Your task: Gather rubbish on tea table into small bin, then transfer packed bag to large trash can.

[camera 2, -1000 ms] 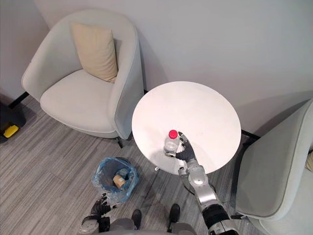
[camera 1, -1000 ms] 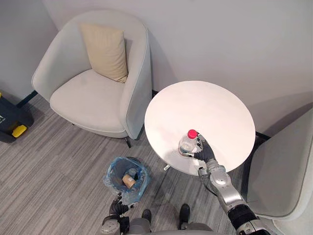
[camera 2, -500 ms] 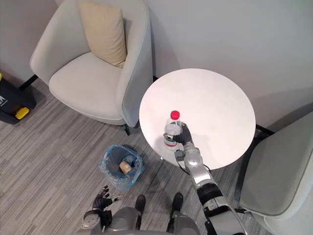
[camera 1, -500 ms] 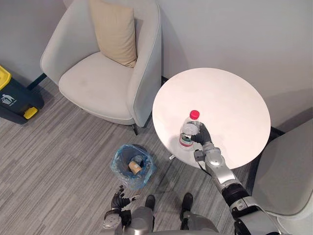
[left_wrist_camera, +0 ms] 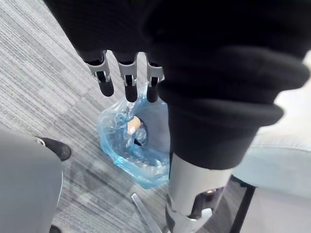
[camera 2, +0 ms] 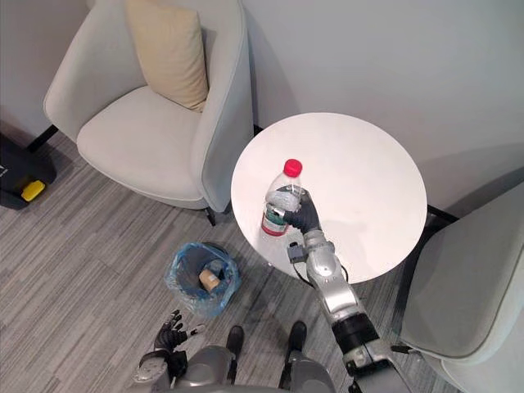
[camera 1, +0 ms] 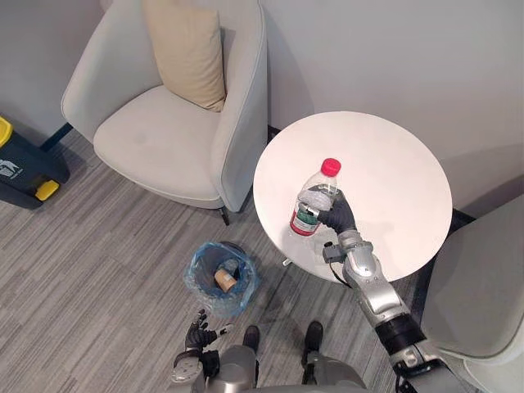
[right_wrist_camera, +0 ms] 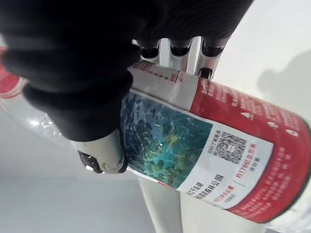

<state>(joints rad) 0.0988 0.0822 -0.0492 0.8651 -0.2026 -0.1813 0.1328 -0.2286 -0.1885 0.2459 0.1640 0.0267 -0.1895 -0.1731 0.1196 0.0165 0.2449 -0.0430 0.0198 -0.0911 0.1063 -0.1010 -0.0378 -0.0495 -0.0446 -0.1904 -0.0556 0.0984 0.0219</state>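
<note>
R hand (camera 1: 337,216) clenched round plastic bottle (camera 1: 313,201): fingers (right_wrist_camera: 181,48) over the label (right_wrist_camera: 194,141), thumb on opp. side. Bottle tilted, red cap (camera 1: 330,166) beyond the fingertips, over white round table (camera 1: 385,172). Eye views give cap + table; R wrist view gives the wrap on the label. L hand (left_wrist_camera: 129,77) released, fingers straight, holding nothing; past its tips, small bin (camera 1: 201,286) w/ blue bag (left_wrist_camera: 114,145), rubbish (left_wrist_camera: 132,125) inside.

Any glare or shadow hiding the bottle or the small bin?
Left eye view: no glare on the table; the bottle in the right hand is evenly lit, and the small bin is lit, the darker floor shadow beside it. Right wrist view: one small highlight on the bottle's clear plastic, a soft shadow on the table.
</note>
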